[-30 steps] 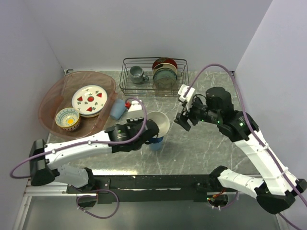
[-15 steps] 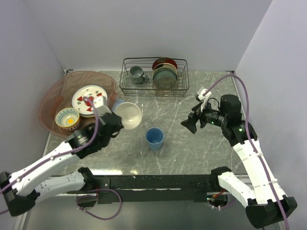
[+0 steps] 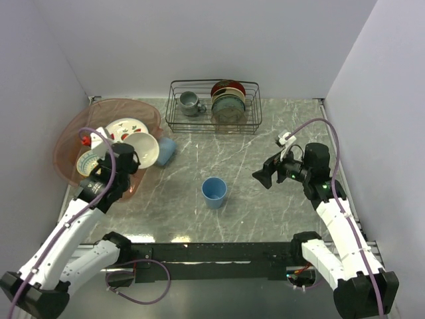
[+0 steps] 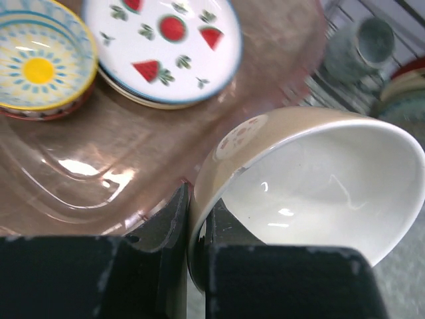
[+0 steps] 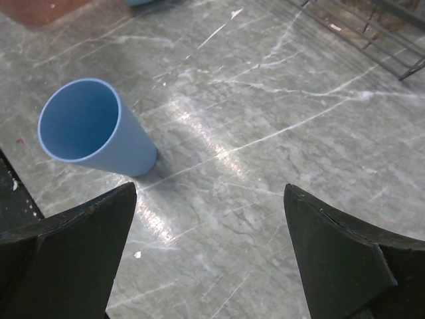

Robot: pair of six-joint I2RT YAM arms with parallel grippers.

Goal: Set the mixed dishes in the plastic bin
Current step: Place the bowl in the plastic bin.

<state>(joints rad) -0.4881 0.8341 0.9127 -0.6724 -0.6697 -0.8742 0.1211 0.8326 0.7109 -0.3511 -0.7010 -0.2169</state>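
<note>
Holding entry, dishes-to-bin job, status part done.

1. Left gripper (image 4: pixel 189 219): jaws clamped on the rim of the cream bowl (image 4: pixel 312 179). The bowl is tilted on edge, its white inside facing sideways, and is carried above the right rim of the plastic bin (image 4: pixel 99 166). Judged not yet set down.
2. Inside the bin: 1 white plate with red fruit marks (image 4: pixel 163 46) toward the far side, and 1 patterned bowl with a yellow centre (image 4: pixel 40 66) toward the left. A further rim shows under the plate, but the count beneath cannot be told.
3. Outside the bin: 1 light-blue cup on its side (image 3: pixel 166 151), touching or just beside the bin's right wall.
4. Outside the bin: 1 upright light-blue cup (image 5: pixel 89 129), well to the right of the bin on the marble-patterned table (image 5: pixel 279 133).
5. Right gripper (image 5: pixel 206 219): fingers wide apart, holding nothing, further right of the bin than the upright cup and aimed toward it.
6. Wire rack (image 3: pixel 212 106): beyond the bin to its right, with a mug and plates. Not part of the job.

Outstanding, by judgement: release the cream bowl, then bin the 2 cups.
</note>
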